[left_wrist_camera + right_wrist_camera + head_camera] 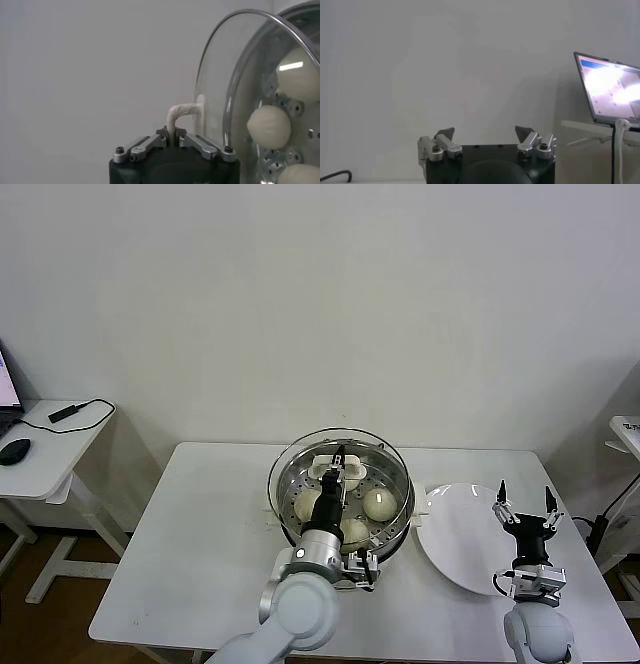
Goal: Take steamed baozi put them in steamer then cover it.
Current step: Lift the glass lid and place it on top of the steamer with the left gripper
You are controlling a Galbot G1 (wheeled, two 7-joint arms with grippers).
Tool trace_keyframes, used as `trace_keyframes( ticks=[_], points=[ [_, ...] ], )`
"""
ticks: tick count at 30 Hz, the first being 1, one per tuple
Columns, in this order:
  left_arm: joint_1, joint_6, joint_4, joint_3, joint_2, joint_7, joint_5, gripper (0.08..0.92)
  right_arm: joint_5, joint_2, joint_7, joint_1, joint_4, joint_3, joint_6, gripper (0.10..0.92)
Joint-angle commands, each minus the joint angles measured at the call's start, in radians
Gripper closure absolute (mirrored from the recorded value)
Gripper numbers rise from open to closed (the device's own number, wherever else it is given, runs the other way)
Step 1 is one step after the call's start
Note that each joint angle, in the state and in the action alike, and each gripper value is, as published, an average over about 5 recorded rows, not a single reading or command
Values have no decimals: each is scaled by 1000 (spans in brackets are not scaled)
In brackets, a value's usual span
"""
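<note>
- One white table (200, 534) fills your head view and carries the whole scene, with a plain pale wall behind it.
- At the table's middle you see the steamer (288, 514), a wide shiny steel pot with a perforated tray, standing just beside the plate.
- Over the pot hangs the clear glass lid (385, 452), lifted off the pot's mouth; your left wrist view shows the pane edge-on, clear of the steel rim.
- To the pot's right lies the flat white plate (460, 539), bare on top.
- Your left gripper (340, 456) is above the middle of the pot, its fingers pinched shut on the lid's white handle (181, 112).
- Your right gripper (525, 502) hangs over the plate's right part, fingers spread wide with nothing between them.
- Three steamed baozi (380, 504) are clearly visible to you through the glass, resting on the tray inside the pot; a fourth cannot be made out behind the arm.
- On the side desk at far left you see a black mouse (14, 451).
</note>
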Motion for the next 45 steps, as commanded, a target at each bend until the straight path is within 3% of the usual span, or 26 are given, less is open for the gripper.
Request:
trace_keyframes(
  ticks=[1,45],
  points=[
    [-29,32,85,33,-53,48,80,813,-2,3,-1,0,-2,2,-1,203],
    [-7,-18,169,19,-89,5,125,813,-8,10,-4,9,-19,4,3,203]
  ],
)
